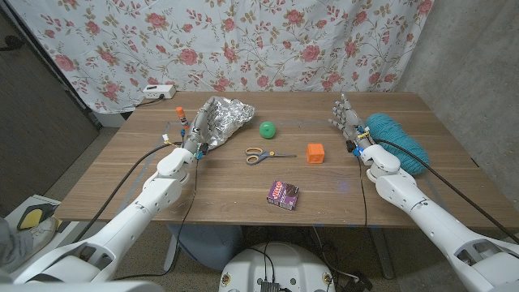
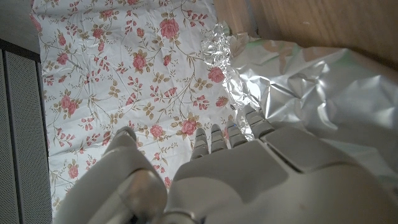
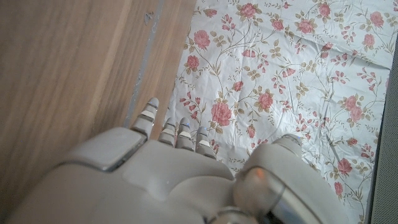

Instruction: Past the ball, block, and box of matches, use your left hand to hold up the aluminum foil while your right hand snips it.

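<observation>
Two hands hover above the wooden surface [image 1: 203,191]. Nearest lies the box of matches [image 1: 283,194]; beyond it are the scissors [image 1: 261,155] and orange block [image 1: 315,152], then the green ball [image 1: 268,128]. Left hand [image 1: 201,127]: fingers [image 2: 239,127] extended, slightly spread, tips against the crumpled aluminum foil [image 1: 229,115], which rests at the far left; no grasp visible. Right hand [image 1: 347,119]: fingers parted, empty, beside teal yarn [image 1: 397,139].
</observation>
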### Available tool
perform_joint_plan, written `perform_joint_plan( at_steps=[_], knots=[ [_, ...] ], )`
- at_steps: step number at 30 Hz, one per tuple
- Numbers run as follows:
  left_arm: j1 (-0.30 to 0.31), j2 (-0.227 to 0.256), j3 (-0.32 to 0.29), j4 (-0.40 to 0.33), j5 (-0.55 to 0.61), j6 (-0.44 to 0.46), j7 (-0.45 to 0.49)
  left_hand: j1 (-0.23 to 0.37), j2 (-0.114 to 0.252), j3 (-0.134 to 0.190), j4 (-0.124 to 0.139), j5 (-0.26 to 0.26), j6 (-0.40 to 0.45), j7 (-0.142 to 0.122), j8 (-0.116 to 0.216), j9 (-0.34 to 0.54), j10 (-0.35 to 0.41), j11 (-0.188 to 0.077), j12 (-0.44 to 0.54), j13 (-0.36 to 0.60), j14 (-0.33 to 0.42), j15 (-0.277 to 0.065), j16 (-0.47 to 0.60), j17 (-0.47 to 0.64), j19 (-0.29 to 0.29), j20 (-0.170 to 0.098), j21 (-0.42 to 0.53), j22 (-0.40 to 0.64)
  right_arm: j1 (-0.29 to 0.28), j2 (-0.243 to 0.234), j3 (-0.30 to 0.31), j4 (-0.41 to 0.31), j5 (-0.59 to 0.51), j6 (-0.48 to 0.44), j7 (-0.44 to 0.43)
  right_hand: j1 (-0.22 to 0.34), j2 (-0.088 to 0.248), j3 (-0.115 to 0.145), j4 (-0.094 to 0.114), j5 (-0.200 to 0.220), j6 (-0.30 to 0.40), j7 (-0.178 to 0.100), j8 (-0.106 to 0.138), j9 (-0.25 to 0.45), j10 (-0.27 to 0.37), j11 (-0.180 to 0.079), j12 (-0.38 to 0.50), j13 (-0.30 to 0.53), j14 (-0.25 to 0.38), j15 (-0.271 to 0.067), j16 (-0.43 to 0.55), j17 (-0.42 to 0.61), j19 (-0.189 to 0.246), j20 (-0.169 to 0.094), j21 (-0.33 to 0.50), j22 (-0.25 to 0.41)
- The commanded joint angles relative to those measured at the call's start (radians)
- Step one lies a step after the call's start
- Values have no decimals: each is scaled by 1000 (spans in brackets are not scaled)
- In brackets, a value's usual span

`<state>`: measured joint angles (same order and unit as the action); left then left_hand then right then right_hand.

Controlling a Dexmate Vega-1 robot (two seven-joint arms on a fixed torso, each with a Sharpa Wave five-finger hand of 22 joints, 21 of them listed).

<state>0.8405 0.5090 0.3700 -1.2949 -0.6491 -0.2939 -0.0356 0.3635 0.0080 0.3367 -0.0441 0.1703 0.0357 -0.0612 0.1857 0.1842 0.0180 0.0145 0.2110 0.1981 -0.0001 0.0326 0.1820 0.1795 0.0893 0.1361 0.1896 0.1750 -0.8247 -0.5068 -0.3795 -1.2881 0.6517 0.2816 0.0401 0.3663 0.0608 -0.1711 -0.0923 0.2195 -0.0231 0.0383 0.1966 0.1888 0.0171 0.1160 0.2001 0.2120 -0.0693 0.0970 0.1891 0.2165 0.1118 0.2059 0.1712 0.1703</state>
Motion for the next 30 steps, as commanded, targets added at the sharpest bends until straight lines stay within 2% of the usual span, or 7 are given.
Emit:
perform_joint_plan(
  at_steps=[1, 15, 20, 28, 30],
  knots=[
    [4, -2, -8, -1, 8, -1, -7, 8, 0, 6, -1, 7, 0, -11, 4, 1, 6, -2, 6, 3, -1, 6, 5, 1, -1, 10, 6, 4, 15, 2, -13, 16, 11, -14, 15, 12, 3, -4, 2, 5, -3, 6, 3, 2, 2, 8, 5, 4, -1, 7, 8, 1, 0, 7, 6, 2],
    [27, 22, -32, -43, 35, -21, 2, 7, 1, 6, -5, 7, 0, -12, 5, 1, 8, -2, 7, 3, -2, 6, 5, 1, -2, 11, 6, 4, 4, -9, -14, -26, 3, -18, -10, 18, 8, 0, 0, 4, -3, 5, 3, 2, 3, 7, 5, 3, -2, 5, 10, 0, -3, 6, 9, 2],
    [32, 30, -36, -54, 38, -16, -3, 7, 2, 6, -6, 7, 1, -12, 5, 1, 10, -3, 8, 3, -2, 6, 5, 1, -3, 11, 6, 4, -19, -20, -9, -67, 1, -31, -38, 20, 9, 1, -1, 3, -4, 5, 2, 2, 3, 8, 5, 2, -2, 7, 10, -1, -4, 6, 9, 2],
    [33, 35, -39, -72, 69, -20, 14, 7, 1, 6, -8, 7, 3, -12, 6, 1, 11, -2, 8, 3, -3, 4, 4, 1, -3, 10, 6, 4, -27, -40, -6, -81, 4, -41, -28, 23, 10, 2, -2, 2, -3, 4, 2, 2, 4, 9, 5, 1, -2, 5, 11, -2, -4, 6, 11, 2],
    [49, 40, -44, -101, 71, -16, 22, 6, 1, 6, -9, 6, 4, -12, 6, 1, 11, 8, 8, 3, -4, 6, 4, 1, -3, 10, 6, 4, -34, -48, 3, -99, 19, -56, -31, 24, 11, 2, -3, 2, -4, 5, 2, 2, 3, 9, 5, 1, -3, 8, 11, -2, -5, 6, 11, 2]
  ],
)
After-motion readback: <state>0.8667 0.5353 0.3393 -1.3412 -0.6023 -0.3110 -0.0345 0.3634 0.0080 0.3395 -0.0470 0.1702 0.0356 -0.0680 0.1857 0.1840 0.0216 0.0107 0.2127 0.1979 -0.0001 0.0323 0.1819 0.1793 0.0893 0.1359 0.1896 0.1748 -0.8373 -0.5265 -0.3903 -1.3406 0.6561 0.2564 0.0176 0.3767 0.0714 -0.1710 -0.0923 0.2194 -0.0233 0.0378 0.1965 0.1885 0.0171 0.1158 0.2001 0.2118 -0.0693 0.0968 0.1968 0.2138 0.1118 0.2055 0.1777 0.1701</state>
